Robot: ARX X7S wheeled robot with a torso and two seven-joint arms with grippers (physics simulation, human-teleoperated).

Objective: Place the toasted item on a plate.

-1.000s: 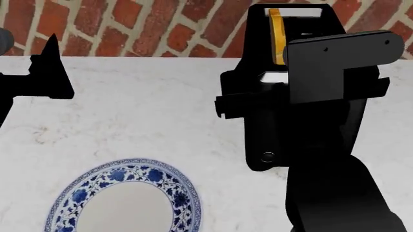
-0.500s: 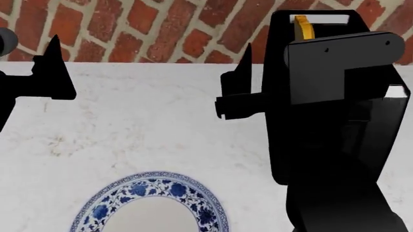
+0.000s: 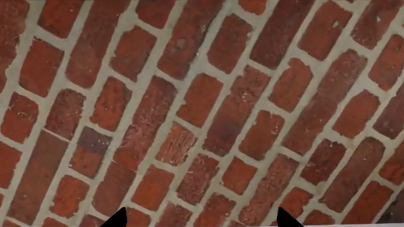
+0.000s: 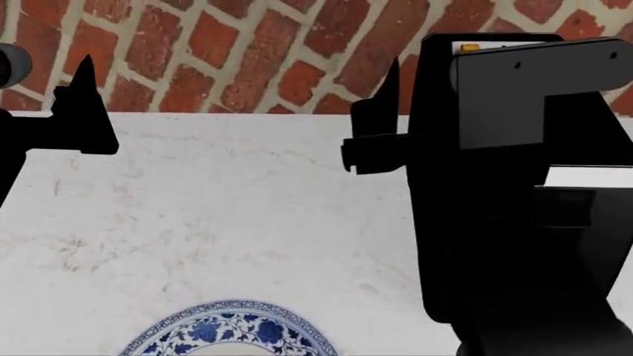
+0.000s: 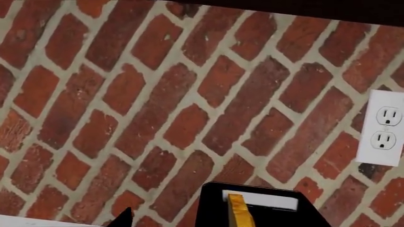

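From the head view I see my left tool (image 4: 84, 111) held up over the far left of the white marbled surface (image 4: 227, 215), its dark pointed fingertip showing against the brick wall (image 4: 247, 59). In the left wrist view two black tips poke into the picture with a wide gap of brick between them, so I read that tool as spread apart with nothing in it.

My right tool (image 4: 381, 126) sits beside the black toaster (image 4: 494, 245), its pointed tip rising just left of the toaster's top. Only one tip (image 5: 123, 218) shows in the right wrist view, so I cannot tell whether that tool is apart or together.

The toast (image 5: 237, 211) stands upright in the toaster's slot, a golden-yellow edge poking above the opening; in the head view only a sliver of it peeks out at the top, behind my right arm.

The plate (image 4: 233, 330) lies on the surface near me, well apart from the toaster, only its blue floral rim visible. A white wall outlet (image 5: 383, 127) sits on the brick.
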